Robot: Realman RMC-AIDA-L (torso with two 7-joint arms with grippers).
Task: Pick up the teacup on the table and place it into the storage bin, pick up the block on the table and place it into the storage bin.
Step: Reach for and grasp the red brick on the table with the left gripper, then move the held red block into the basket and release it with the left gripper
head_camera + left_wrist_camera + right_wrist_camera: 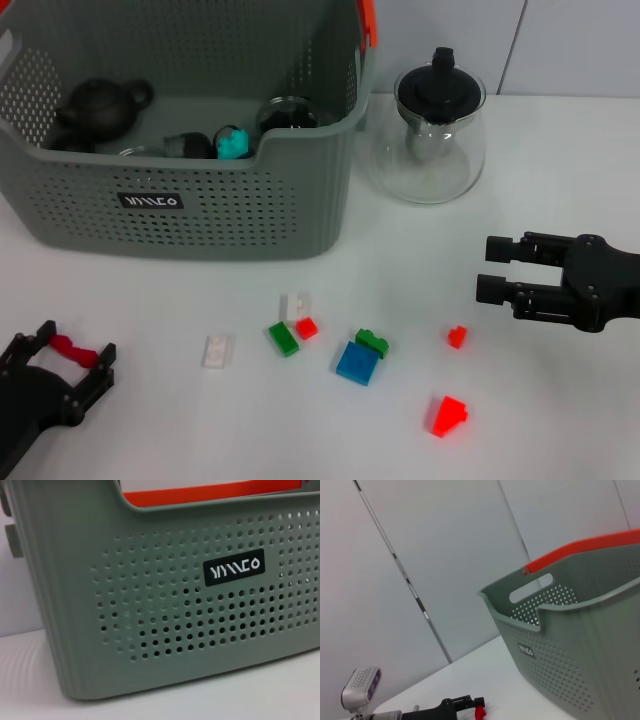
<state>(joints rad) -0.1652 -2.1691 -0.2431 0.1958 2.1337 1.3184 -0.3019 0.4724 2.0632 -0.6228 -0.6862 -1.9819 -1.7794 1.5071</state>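
**Head view: small blocks to clear, bin close behind**

Head view shows us our left gripper [75, 362] at lower left, jaws open around a small red block [70, 348]. It looks light, rigid and smooth, so we judge a flat-sided pinch best. Our right gripper [488, 268] hovers open at right. The large grey perforated storage bin [190, 215] fills the upper left. Loose blocks lie centre-bottom, among them a blue square block [356, 364]. A glass teapot with black lid [432, 140] stands beside the bin, fragile.
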